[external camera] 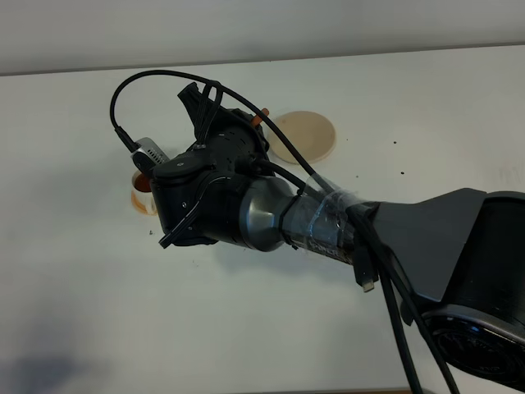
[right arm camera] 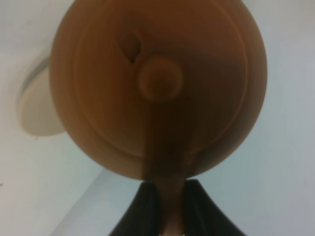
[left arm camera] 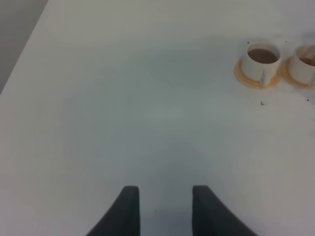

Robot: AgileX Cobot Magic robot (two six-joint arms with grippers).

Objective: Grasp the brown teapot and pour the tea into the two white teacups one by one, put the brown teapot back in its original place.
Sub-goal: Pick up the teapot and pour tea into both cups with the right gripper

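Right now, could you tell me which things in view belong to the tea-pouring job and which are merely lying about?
Job:
- teapot, held in the right claw
- cup and second cup, on orange saucers
- coaster

Not the job:
- left claw, open, holding nothing
- cables on the arm
- specks on the table

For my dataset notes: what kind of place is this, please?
Probably a robot test bench, not a home: a plain white tabletop, a black robot arm with taped cables, two small white teacups on orange saucers.
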